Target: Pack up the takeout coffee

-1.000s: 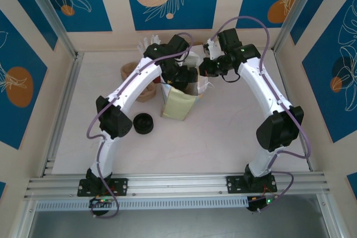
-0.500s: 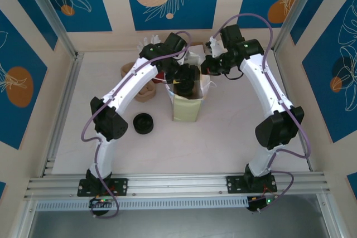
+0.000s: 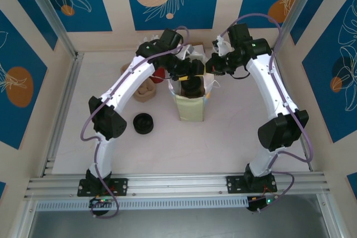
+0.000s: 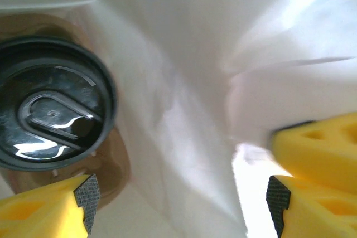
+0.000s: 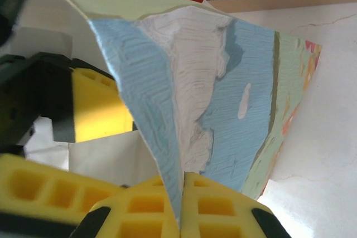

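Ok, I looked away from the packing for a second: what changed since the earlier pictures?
The paper bag slid right and went from leaning to upright. Both arms swung right with it; the left gripper now hangs open at the bag's mouth, the takeout coffee inside below it. Unchanged: the right gripper stays pinched on the bag's rim, and the loose black lid has not moved.

The paper bag (image 4: 184, 82) hides the sides of the takeout coffee (image 4: 53, 101), its lid cut off at left.
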